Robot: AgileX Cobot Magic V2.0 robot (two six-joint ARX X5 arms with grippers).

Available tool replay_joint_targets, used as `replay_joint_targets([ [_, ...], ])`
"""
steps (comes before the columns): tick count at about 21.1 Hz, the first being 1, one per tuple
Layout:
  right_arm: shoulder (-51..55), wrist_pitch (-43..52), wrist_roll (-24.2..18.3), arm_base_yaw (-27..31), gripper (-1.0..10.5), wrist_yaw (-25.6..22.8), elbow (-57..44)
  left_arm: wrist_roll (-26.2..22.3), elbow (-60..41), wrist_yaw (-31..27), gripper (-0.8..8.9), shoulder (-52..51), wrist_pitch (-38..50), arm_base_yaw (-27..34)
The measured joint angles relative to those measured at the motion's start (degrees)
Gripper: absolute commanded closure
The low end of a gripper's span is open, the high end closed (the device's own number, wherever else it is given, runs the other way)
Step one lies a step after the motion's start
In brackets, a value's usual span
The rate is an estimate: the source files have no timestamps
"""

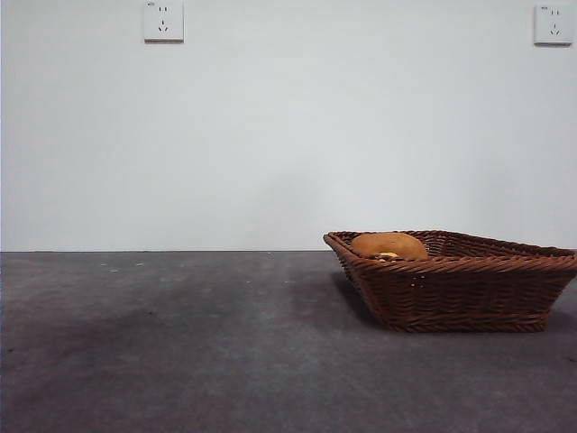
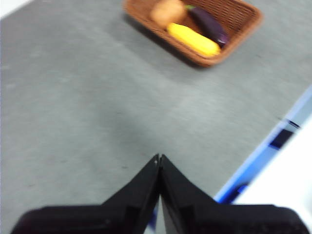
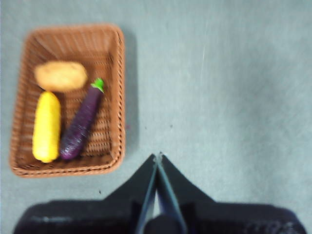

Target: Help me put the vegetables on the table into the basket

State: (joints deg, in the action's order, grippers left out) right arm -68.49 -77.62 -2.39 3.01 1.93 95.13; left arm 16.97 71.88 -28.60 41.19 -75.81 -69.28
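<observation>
The brown wicker basket (image 1: pixel 460 289) stands on the grey table (image 1: pixel 180 343) at the right. It holds the orange-brown potato (image 1: pixel 389 244), a long yellow piece (image 3: pixel 47 126) and the purple eggplant (image 3: pixel 81 123). The basket also shows in the left wrist view (image 2: pixel 239 19) with the potato (image 2: pixel 166 11), yellow piece (image 2: pixel 194 40) and eggplant (image 2: pixel 208 24) in it. My left gripper (image 2: pixel 159 158) is shut and empty above bare table, away from the basket. My right gripper (image 3: pixel 158 157) is shut and empty above the table, beside the basket (image 3: pixel 117 97). Neither gripper shows in the front view.
A white wall with two sockets (image 1: pixel 163 20) stands behind the table. The table's edge with a blue strip (image 2: pixel 263 161) shows in the left wrist view.
</observation>
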Motion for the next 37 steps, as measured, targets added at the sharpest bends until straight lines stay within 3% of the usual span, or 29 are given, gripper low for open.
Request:
replay_joint_targets([
  [5,-8.3,1.9,0.0,0.0,9.5,0.0,0.0,-5.1,-10.7,-15.0,8.17,-8.7,3.2,9.6],
  [8,-12.2,8.2,0.0,0.0,9.5,0.0,0.0,-6.7,-26.5,-19.2,8.17,-18.5,20.2,15.5],
  [10,-14.2,13.2,0.0,0.0,9.5,0.0,0.0,-9.5,-37.2,-16.7,8.17,-23.9,34.7,18.9],
  [11,-15.0,16.2,0.0,0.0,9.5,0.0,0.0,-12.1,-42.6,-12.9,8.17,-25.9,43.9,21.0],
  [14,-16.2,21.8,0.0,0.0,9.5,0.0,0.0,-18.4,-50.7,-2.0,8.17,-27.8,60.3,25.3],
  [19,-17.1,29.9,0.0,0.0,9.5,0.0,0.0,-24.7,-60.0,10.4,8.17,-29.4,77.7,32.6],
  [25,-17.1,35.2,0.0,0.0,9.5,0.0,0.0,-22.8,-70.3,19.6,8.17,-32.0,80.6,43.6],
  [30,-17.1,35.7,0.0,0.0,9.5,0.0,0.0,-20.2,-70.9,26.6,8.17,-36.3,77.1,52.8],
  [37,-17.1,35.7,0.0,0.0,9.5,0.0,0.0,-19.3,-70.9,26.9,8.17,-39.0,72.3,63.8],
])
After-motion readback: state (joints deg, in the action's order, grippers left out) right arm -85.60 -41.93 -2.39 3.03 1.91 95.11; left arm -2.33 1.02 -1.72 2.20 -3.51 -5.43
